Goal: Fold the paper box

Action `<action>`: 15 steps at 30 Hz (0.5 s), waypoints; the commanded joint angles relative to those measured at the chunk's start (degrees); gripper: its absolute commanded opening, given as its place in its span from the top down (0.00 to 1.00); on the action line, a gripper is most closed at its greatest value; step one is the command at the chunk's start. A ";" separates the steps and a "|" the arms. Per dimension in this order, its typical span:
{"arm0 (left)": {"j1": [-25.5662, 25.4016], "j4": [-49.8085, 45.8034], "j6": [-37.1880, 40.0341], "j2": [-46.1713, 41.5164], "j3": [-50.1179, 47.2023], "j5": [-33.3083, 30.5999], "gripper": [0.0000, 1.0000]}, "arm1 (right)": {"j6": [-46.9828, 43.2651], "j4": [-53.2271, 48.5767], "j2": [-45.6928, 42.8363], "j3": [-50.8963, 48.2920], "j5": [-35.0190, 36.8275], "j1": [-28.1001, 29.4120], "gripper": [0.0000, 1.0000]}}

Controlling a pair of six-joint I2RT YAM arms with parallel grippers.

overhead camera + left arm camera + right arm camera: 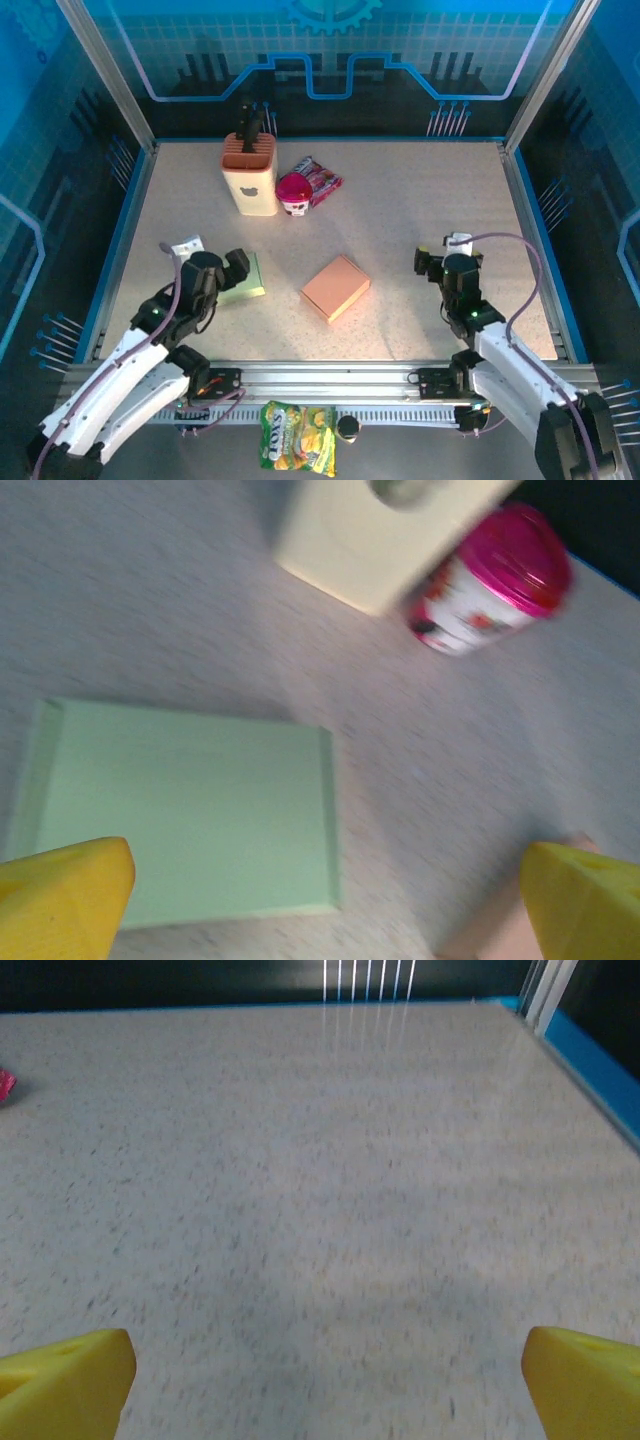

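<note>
An orange-pink paper box (335,287) lies flat and closed at the middle of the table, and its corner (500,935) shows beside my left gripper's right finger. A pale green flat box (247,280) (190,810) lies to its left. My left gripper (238,268) (330,880) hovers open over the green box, its yellow fingertips (60,895) wide apart with nothing between them. My right gripper (432,262) (330,1360) stands open over bare table to the right of the orange box, holding nothing.
At the back left stand a beige knife block (250,178) (380,530), a pink-lidded cup (294,192) (490,580) and a snack packet (322,178). A yellow snack bag (298,437) lies below the front rail. Blue walls (520,190) edge the table.
</note>
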 commanded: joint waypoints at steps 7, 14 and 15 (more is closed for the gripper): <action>12.59 16.35 16.25 5.74 -4.54 -7.36 0.01 | -12.22 40.49 23.57 -2.44 -6.87 -2.81 0.00; 16.35 42.90 23.59 3.55 -16.94 -4.22 0.01 | -12.25 64.33 41.25 -4.90 -13.06 -7.67 0.00; 17.30 43.62 24.03 4.34 -17.04 -3.13 0.01 | -12.25 64.11 41.71 -4.51 -12.44 -7.38 0.00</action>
